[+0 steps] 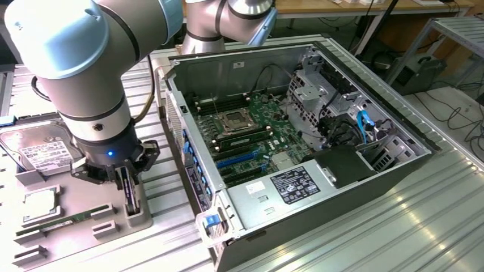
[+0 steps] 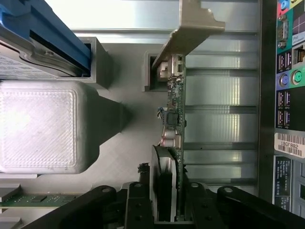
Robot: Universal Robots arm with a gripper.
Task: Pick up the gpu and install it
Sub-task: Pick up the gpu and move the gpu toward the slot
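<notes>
The gpu (image 1: pixel 131 198) stands on edge in a slot of the grey holder tray (image 1: pixel 83 226) at the exterior view's left. It is a thin green card with a dark side. The wrist view shows the gpu (image 2: pixel 174 109) edge-on, its pale metal bracket (image 2: pixel 190 28) at the far end still seated in a grey holder block. My gripper (image 1: pixel 126 177) is down over the card, a black finger (image 2: pixel 143 202) on each side of its near end, closing on it. The open computer case (image 1: pixel 302 141) with its motherboard (image 1: pixel 242 130) lies just to the exterior view's right.
On the same tray are a silver hard drive (image 1: pixel 42 150), a CPU (image 1: pixel 42 205) and a narrow green memory stick (image 1: pixel 60 222). A large grey tray block (image 2: pixel 40 126) sits beside the card. The case's rear port panel (image 2: pixel 288 95) is close on the other side.
</notes>
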